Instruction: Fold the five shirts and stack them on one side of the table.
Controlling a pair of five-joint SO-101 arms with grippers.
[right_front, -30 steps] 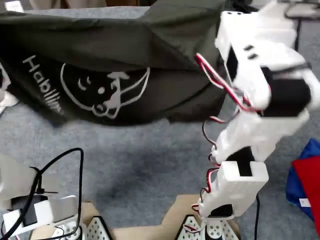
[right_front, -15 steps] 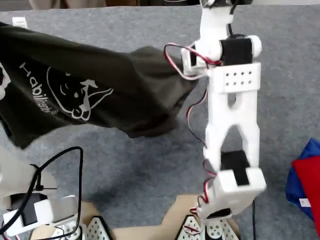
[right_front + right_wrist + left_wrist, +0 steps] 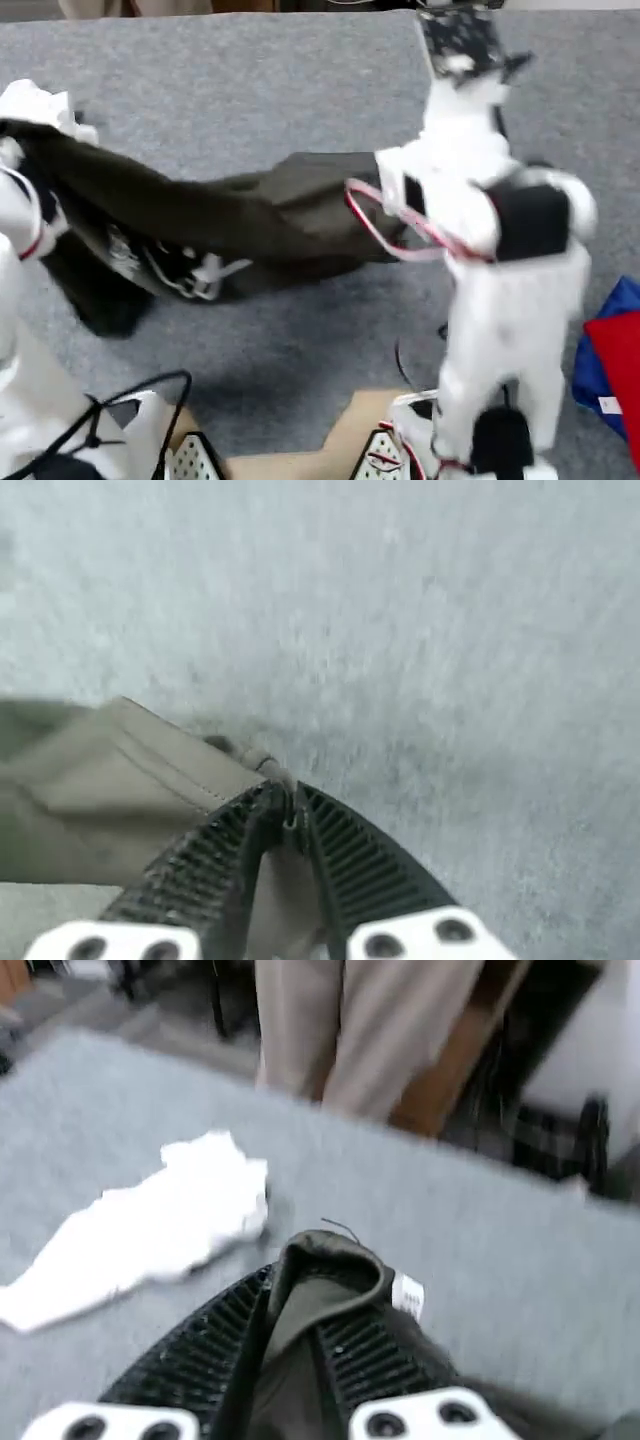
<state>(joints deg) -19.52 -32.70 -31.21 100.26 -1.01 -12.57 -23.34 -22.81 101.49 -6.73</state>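
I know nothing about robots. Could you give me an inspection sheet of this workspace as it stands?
Surface: grey table, carpet-like.
Job's things: dark olive shirt stretched between both arms, sagging above the table; white shirt lying crumpled; red cloth over blue cloth at the right edge.
Clutter: nothing seen.
Grippers: left gripper and right gripper, each with fingers shut on that shirt.
Cables: red-and-white wires looping off the right arm; black cable at the near left corner.
Surroundings: wooden furniture beyond the table.

Matt olive cloth shirt above rough felt table.
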